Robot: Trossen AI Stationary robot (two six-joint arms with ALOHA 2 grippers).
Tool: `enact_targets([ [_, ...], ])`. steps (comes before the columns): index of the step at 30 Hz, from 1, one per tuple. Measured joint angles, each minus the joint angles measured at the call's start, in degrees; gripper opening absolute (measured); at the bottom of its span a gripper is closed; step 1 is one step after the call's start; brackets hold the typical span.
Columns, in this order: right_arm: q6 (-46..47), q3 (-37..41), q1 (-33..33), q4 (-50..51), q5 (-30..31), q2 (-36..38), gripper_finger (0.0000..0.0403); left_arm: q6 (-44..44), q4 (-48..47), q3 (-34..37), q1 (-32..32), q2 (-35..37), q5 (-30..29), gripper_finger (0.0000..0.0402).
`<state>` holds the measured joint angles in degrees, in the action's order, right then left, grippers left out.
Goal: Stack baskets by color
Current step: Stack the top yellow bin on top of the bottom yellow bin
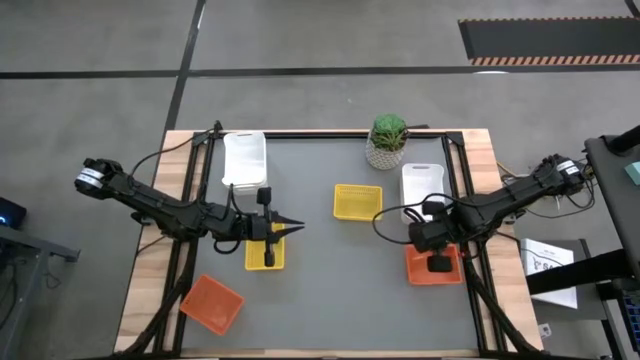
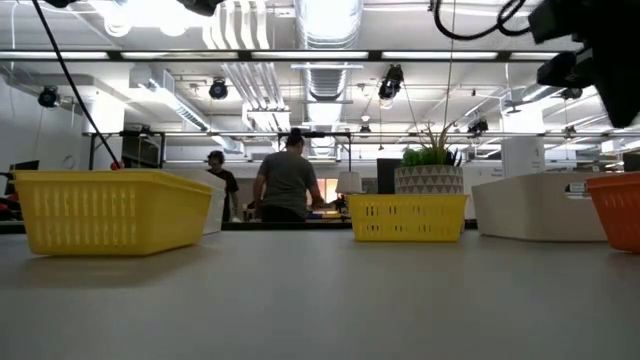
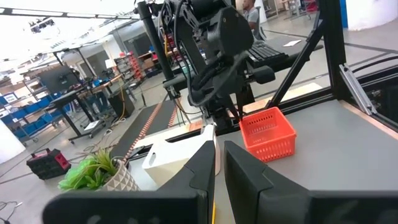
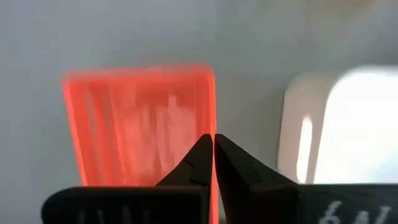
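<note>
My left gripper point(image 1: 297, 226) hangs shut and level above the table, next to a yellow basket point(image 1: 265, 252) that rests on the table. My right gripper point(image 1: 439, 264) points down, shut, above an orange basket point(image 1: 434, 268); the low view shows this basket point(image 2: 616, 210) resting on the table with the arm high above it. In the right wrist view the shut fingertips point(image 4: 213, 144) line up over the basket's long rim point(image 4: 210, 106). Elsewhere stand a second yellow basket point(image 1: 357, 201), two white baskets point(image 1: 244, 160) point(image 1: 422, 185), and another orange basket point(image 1: 211, 302).
A green potted plant point(image 1: 388, 140) stands at the far edge between the white baskets. The table's dark frame rails point(image 1: 460, 170) run along both sides. People stand in the room beyond the table point(image 2: 288, 185). Bare grey tabletop point(image 1: 340, 290) lies in the near middle.
</note>
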<state>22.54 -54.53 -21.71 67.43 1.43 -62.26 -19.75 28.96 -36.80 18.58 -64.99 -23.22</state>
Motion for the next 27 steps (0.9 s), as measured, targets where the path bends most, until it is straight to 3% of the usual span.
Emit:
enact_targets([
  [5,-6.3,2.4,0.0,-18.7,4.7,0.2,0.0009,0.0,0.0,0.5,0.0,0.0,0.0,0.0017],
  [16,-42.3,18.1,0.6,-75.9,9.2,0.2,0.0009,5.1,0.0,0.6,0.0,-0.1,0.0,0.0017],
  [20,-49.4,25.0,1.4,-97.7,8.9,0.2,0.0009,11.0,-0.5,0.6,0.0,-0.3,0.0,0.0017],
  [22,-50.2,27.6,1.8,-103.5,8.8,0.4,0.0009,14.8,-1.4,0.6,0.0,-1.0,0.0,0.0017],
  [27,-49.4,29.9,2.9,-105.4,8.9,1.5,0.0009,20.9,-2.0,0.5,0.0,-4.2,0.0,0.0017],
])
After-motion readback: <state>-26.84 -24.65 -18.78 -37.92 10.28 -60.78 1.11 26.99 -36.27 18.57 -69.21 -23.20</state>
